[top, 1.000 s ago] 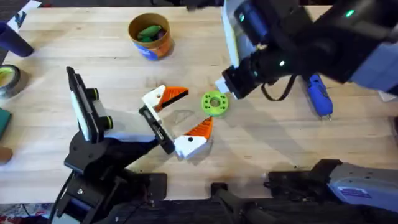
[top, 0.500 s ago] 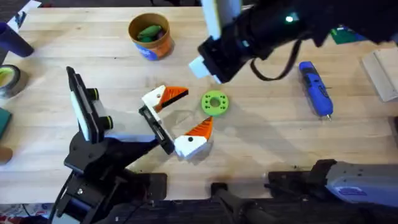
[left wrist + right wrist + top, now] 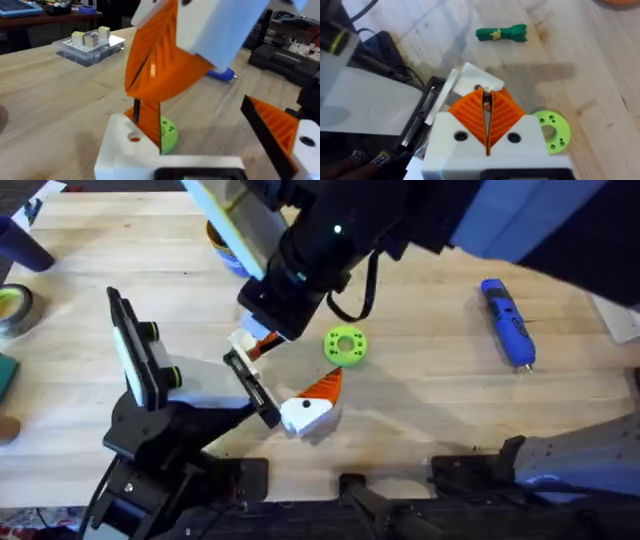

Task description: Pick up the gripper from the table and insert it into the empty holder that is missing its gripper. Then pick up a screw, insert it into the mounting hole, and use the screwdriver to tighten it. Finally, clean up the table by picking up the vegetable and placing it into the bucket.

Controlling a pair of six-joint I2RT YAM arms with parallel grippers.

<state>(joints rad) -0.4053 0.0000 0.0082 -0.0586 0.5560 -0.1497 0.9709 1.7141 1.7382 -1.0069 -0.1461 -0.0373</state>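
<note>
**Right arm over the holder, pads pinched shut**

The right arm reached across the middle of the table. It hid most of the bucket and the orange tip of the far gripper piece. The right gripper hung directly above that piece with its orange pads pressed together. A thin dark sliver showed at the tips, possibly a screw, but it was too small to tell.

The holder sat at the end of the jointed arm. The far piece lay against one end and the near gripper piece against the other. In the left wrist view, the left gripper stood open and held nothing.

The screwdriver lay well apart, to the right.

The gripper piece looked like light, stiff printed plastic. The blocky white base seemed the surest place to hold it, since the ribbed wedge tapers and could slip. Any screw would be tiny and easily dropped.

A green disc lay just beyond the tips of the two pieces. The vegetable lay on bare wood. Whether the far piece was fully seated could not be made out.
</note>
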